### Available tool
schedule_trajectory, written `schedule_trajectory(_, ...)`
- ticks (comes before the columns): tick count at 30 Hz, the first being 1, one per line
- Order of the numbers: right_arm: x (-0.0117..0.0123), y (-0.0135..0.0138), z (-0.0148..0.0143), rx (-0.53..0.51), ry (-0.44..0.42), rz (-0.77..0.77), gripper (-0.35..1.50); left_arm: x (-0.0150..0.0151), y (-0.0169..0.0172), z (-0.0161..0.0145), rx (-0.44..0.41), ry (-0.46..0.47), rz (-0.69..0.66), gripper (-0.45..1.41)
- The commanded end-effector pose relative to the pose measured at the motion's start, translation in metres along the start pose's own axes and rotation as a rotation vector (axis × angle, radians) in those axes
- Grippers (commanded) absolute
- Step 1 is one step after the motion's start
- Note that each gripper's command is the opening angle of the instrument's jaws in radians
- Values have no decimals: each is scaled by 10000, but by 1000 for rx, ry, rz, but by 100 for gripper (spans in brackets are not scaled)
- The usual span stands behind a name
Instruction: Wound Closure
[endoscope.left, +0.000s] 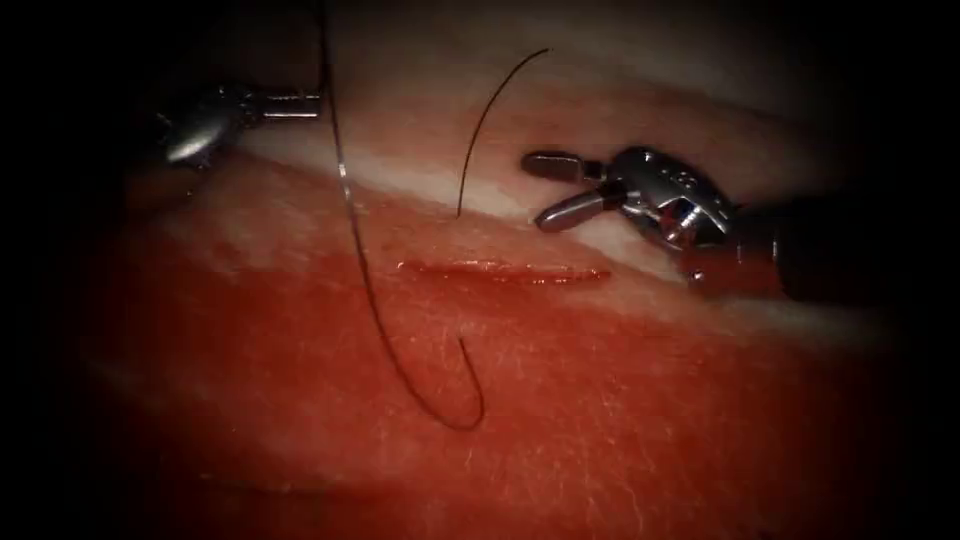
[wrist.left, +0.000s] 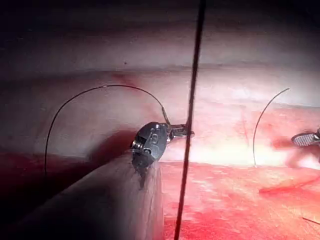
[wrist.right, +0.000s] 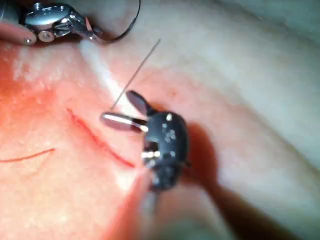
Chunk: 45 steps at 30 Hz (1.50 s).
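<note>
Endoscope view. The left hand (endoscope.left: 300, 101) sits at the upper left, its jaws closed on the needle (endoscope.left: 352, 215). From there the thread runs down over the tissue (endoscope.left: 600, 400), passing the left end of the cut (endoscope.left: 500, 271). It bends back up in a dark hooked curve. That curve goes into the tissue below the cut, and neither hand holds it. The right hand (endoscope.left: 540, 190) hovers just above the right half of the cut, jaws wide and holding nothing. A second strand (endoscope.left: 485, 120) rises in a thin arc from the tissue above the cut, just left of the right hand.

Left wrist view. The left hand (wrist.left: 182, 132) is clamped on the needle (wrist.left: 100, 87), and the thread arcs away over pale tissue. The strand (wrist.left: 262, 117) stands beyond it, near the right hand (wrist.left: 305, 139).

Right wrist view. The right hand (wrist.right: 117, 106) is spread wide and empty, beside the cut (wrist.right: 95, 135). The strand (wrist.right: 137, 70) slants up from between its jaws. The left hand (wrist.right: 90, 32) is well apart, with thread looping from it.
</note>
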Motion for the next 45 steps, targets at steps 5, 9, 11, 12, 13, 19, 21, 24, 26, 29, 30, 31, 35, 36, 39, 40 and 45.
schedule_trajectory(5,-29,-40,1,20,-41,-52,145,-1,-5,5,-8,4,1,-45)
schedule_trajectory(9,-42,-81,18,66,-60,-178,145,-1,-5,5,-8,4,1,-45)
schedule_trajectory(11,-47,-94,24,79,-69,-220,145,-1,-5,5,-10,6,1,-45)
schedule_trajectory(12,-49,-100,26,87,-79,-247,145,-1,-5,5,-11,6,1,-45)
schedule_trajectory(13,-50,-104,28,92,-84,-262,145,-1,-5,5,-11,6,2,-45)
schedule_trajectory(19,-70,-127,39,129,-152,-368,145,-2,-5,5,-15,-2,-8,-45)
schedule_trajectory(21,-77,-131,44,138,-171,-382,145,-2,-5,5,-14,-2,-8,-45)
schedule_trajectory(24,-84,-136,49,141,-183,-388,145,-2,-5,5,-16,-5,-8,-45)
schedule_trajectory(26,-84,-140,55,139,-186,-402,145,-2,-5,5,-16,-5,-14,-45)
schedule_trajectory(29,-79,-144,58,141,-184,-410,136,-2,-5,4,-17,-8,-20,-45)
schedule_trajectory(30,-74,-148,60,145,-187,-413,121,-2,-5,3,-20,-10,-19,-45)
schedule_trajectory(31,-72,-150,60,148,-189,-418,106,-2,-5,3,-20,-10,-19,-45)
schedule_trajectory(35,-70,-162,59,205,-235,-430,-35,-2,-4,2,-24,-19,-19,-45)
schedule_trajectory(36,-70,-165,60,214,-245,-430,-35,-2,-4,2,-25,-21,-18,-45)
schedule_trajectory(39,-68,-180,62,237,-266,-435,-35,-2,-3,2,-28,-27,-24,-45)
schedule_trajectory(40,-68,-183,62,241,-271,-436,-35,-2,-3,1,-29,-30,-23,-45)
schedule_trajectory(45,-67,-193,64,252,-278,-439,-35,-2,-2,-2,-38,-43,-27,-45)
